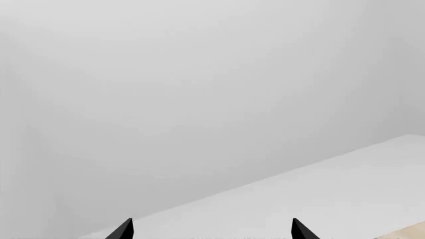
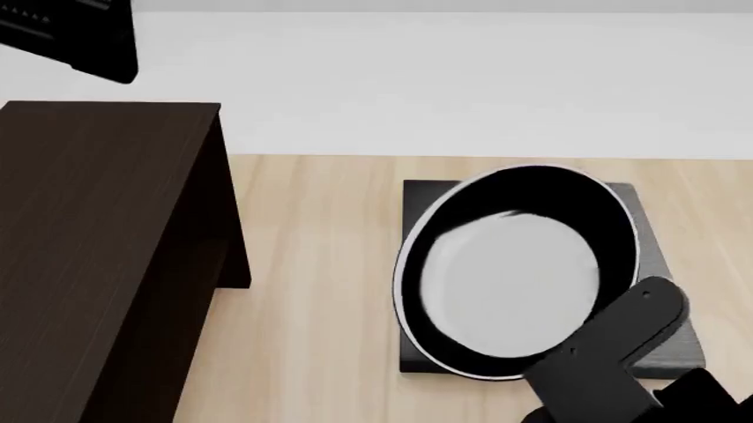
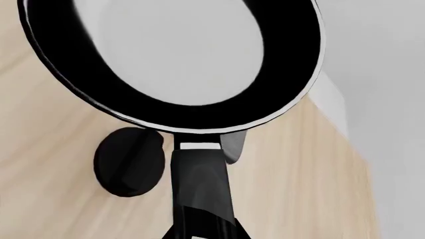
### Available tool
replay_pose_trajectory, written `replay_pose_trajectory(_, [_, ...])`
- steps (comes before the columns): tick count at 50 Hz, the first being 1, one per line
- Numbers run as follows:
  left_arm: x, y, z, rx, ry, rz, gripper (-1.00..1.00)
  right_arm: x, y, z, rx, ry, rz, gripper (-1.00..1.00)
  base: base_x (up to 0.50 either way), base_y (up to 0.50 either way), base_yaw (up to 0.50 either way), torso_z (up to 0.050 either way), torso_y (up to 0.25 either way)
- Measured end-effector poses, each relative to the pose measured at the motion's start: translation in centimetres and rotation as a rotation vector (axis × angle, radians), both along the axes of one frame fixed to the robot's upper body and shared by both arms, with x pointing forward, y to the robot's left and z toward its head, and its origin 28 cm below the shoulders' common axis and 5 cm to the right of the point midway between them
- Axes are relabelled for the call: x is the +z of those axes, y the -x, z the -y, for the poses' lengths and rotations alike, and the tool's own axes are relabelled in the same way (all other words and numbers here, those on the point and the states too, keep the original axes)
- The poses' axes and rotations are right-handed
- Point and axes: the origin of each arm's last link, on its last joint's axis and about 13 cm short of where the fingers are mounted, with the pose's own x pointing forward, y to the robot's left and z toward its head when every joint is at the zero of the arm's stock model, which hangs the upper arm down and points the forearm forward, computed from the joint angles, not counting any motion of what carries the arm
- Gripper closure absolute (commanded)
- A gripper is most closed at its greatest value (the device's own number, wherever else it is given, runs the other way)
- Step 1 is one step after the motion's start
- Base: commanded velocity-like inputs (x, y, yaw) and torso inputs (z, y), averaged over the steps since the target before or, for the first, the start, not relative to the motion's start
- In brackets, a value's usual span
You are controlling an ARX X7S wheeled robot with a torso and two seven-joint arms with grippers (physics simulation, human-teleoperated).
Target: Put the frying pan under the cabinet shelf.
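Observation:
The frying pan [image 2: 512, 273], black with a pale rim and a glossy inside, hangs tilted above a black square plate [image 2: 657, 225]. In the right wrist view the frying pan [image 3: 172, 55] fills the upper part and its black handle [image 3: 199, 184] runs back into my right gripper [image 3: 202, 233], which is shut on it. In the head view my right arm's black parts [image 2: 618, 348] cover the handle. The cabinet shelf [image 2: 94, 247], dark brown wood, stands to the left of the pan, apart from it. My left gripper [image 1: 212, 231] is open with nothing between its fingers and faces a white surface.
The wooden tabletop [image 2: 317, 264] lies between the cabinet and the plate. A white wall [image 2: 471, 79] runs behind the table. A dark part of my left arm [image 2: 70, 35] hangs at the far left above the cabinet. A dark round patch [image 3: 129, 162] shows on the wood below the pan.

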Motion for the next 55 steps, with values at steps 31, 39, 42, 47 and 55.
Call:
replay_pose_trajectory(31, [-0.5, 0.2, -0.6, 0.008, 0.018, -0.005, -1.00, 2.8, 0.0, -2.9, 0.146, 0.124, -0.077, 1.00, 0.00, 0.00, 0.00, 0.000, 0.002])
replay_pose_trajectory(39, [-0.5, 0.3, -0.7, 0.010, 0.020, -0.005, -1.00, 2.7, 0.1, -3.5, 0.189, 0.122, -0.092, 1.00, 0.00, 0.00, 0.00, 0.001, 0.001])
replay_pose_trajectory(42, [-0.5, 0.3, -0.7, 0.010, 0.020, -0.005, -1.00, 2.6, 0.1, -3.7, 0.205, 0.118, -0.097, 1.00, 0.00, 0.00, 0.00, 0.000, 0.000])
replay_pose_trajectory(47, [-0.5, 0.3, -0.8, 0.011, 0.020, -0.005, -1.00, 2.2, 0.0, -4.0, 0.233, 0.104, -0.109, 1.00, 0.00, 0.00, 0.00, 0.000, 0.002])
replay_pose_trajectory(55, [-0.4, 0.4, -0.8, 0.015, 0.020, -0.003, -1.00, 1.5, -0.3, -4.5, 0.276, 0.077, -0.141, 1.00, 0.00, 0.00, 0.00, 0.000, 0.001])
